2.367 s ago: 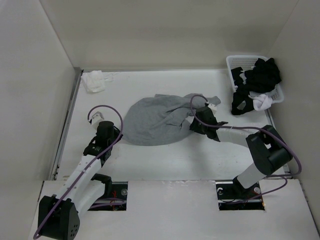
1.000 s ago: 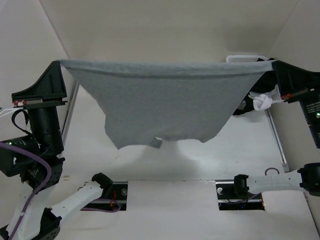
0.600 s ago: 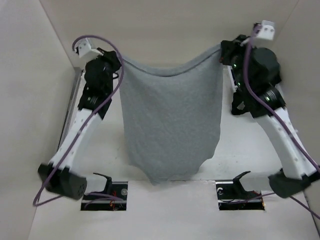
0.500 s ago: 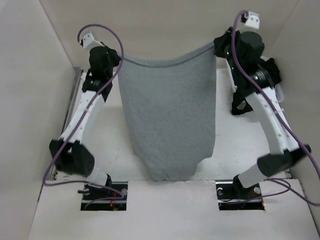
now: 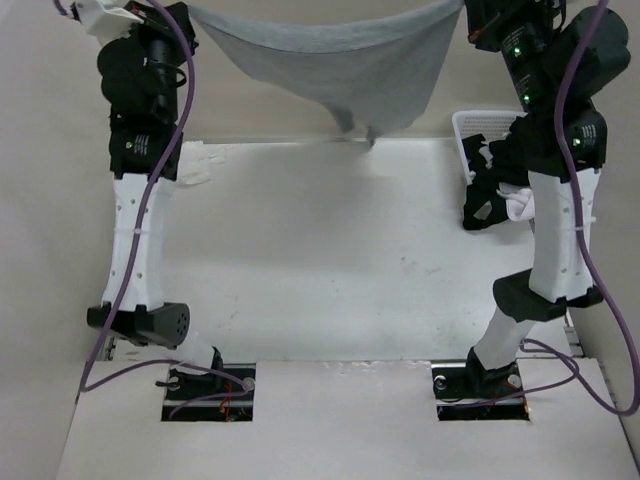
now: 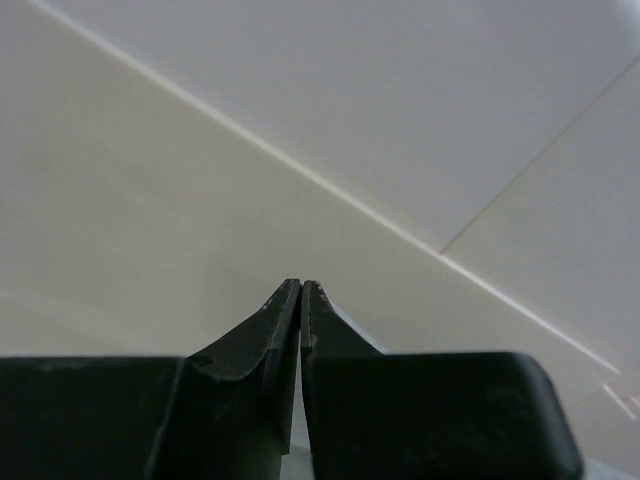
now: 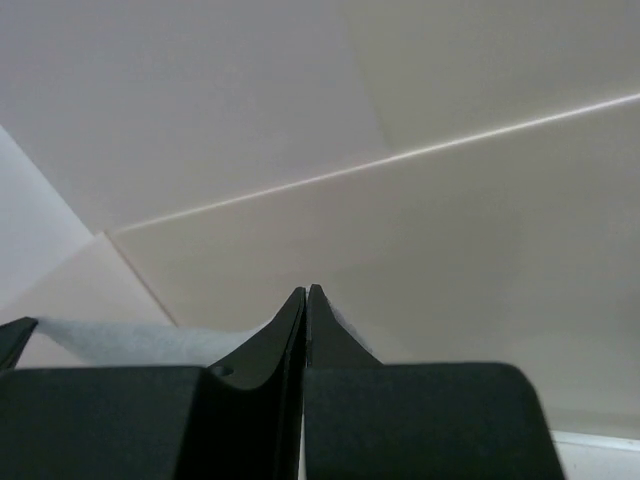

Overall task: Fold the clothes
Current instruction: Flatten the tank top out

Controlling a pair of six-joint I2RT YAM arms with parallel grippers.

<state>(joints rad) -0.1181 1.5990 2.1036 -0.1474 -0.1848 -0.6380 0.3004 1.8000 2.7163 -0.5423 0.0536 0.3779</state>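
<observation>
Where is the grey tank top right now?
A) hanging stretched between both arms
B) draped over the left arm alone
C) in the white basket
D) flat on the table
A: the grey tank top sags in mid-air between the left arm and the right arm, both sets of jaws shut on its edge.

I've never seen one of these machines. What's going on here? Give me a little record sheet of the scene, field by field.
Held item: grey tank top, stretched in the air between the two raised arms, above the table
Left jaws: shut on one end of it
Right jaws: shut on the other end
Basket: far right corner, with black and white garments spilling over its edge
Small white cloth: far left of the table, lying crumpled
</observation>
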